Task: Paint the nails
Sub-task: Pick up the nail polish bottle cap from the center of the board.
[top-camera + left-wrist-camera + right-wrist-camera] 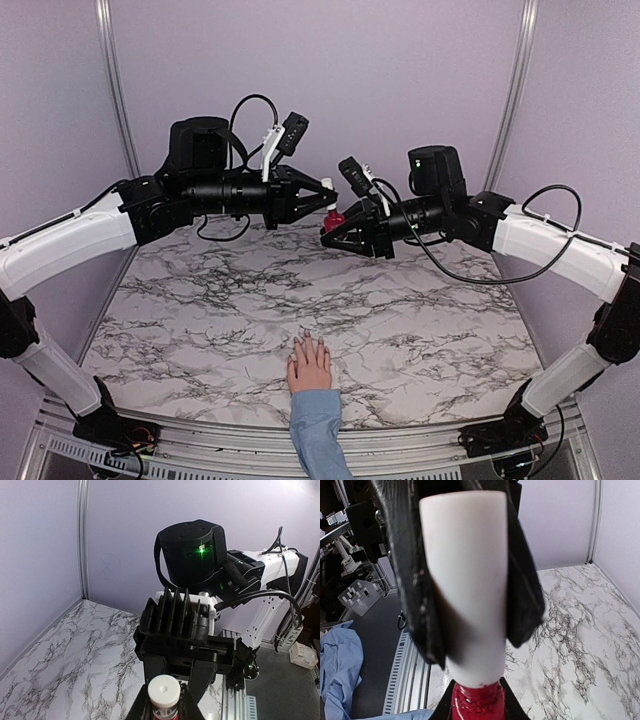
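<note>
Left fingers (pixel 402 570) pinch white cap (pixel 465 580), hand (pixel 310 367) only overhead

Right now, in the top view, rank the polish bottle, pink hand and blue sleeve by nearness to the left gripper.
1. polish bottle, in the right gripper, rear middle.
2. pink hand, near edge.
3. blue sleeve, beyond it, at the rim.

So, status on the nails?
Right gripper shut on polish bottle, left gripper shut on its cap. Hand flat near edge, nails too small to read. Path clear.

No writing, label, brand, number or sign can be read anywhere in these views.
</note>
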`<control>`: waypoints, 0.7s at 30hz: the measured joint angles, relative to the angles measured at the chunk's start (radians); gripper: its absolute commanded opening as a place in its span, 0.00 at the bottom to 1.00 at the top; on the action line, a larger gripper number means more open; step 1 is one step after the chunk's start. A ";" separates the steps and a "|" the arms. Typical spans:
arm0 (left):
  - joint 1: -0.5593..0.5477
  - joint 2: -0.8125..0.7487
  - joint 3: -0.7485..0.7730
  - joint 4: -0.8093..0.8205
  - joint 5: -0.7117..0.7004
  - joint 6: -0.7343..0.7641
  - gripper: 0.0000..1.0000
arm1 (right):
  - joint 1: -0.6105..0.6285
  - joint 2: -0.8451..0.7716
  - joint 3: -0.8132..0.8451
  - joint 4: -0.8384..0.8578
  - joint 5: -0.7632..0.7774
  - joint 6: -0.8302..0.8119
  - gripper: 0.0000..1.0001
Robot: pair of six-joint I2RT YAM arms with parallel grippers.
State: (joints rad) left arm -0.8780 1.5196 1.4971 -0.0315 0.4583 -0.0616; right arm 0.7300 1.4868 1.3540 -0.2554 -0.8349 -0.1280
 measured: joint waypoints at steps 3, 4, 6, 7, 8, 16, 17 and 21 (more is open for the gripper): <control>0.000 0.000 0.000 0.000 -0.004 -0.001 0.00 | 0.000 0.000 -0.006 0.000 0.001 0.000 0.00; 0.000 0.000 0.000 0.000 -0.005 -0.001 0.00 | 0.000 0.000 -0.009 0.000 0.002 0.000 0.00; 0.000 -0.002 0.000 0.000 -0.008 -0.001 0.00 | 0.000 0.000 -0.013 0.000 0.003 0.000 0.00; 0.000 -0.002 0.000 0.000 -0.010 -0.001 0.00 | 0.000 0.000 -0.014 0.000 0.004 0.000 0.00; 0.000 -0.004 0.000 0.000 -0.012 -0.001 0.00 | 0.000 0.000 -0.015 0.000 0.004 0.000 0.00; 0.001 -0.017 0.000 0.002 -0.023 -0.001 0.00 | 0.000 0.000 -0.017 0.000 0.003 0.000 0.00; 0.001 -0.017 -0.001 0.002 -0.024 -0.001 0.00 | 0.000 0.000 -0.018 0.000 0.003 0.000 0.00; 0.001 -0.017 -0.005 0.003 -0.024 -0.001 0.00 | 0.000 0.000 -0.021 0.000 0.003 0.000 0.00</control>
State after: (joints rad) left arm -0.8768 1.5024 1.4925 -0.0284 0.4339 -0.0628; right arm 0.7300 1.4868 1.3334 -0.2554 -0.8314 -0.1280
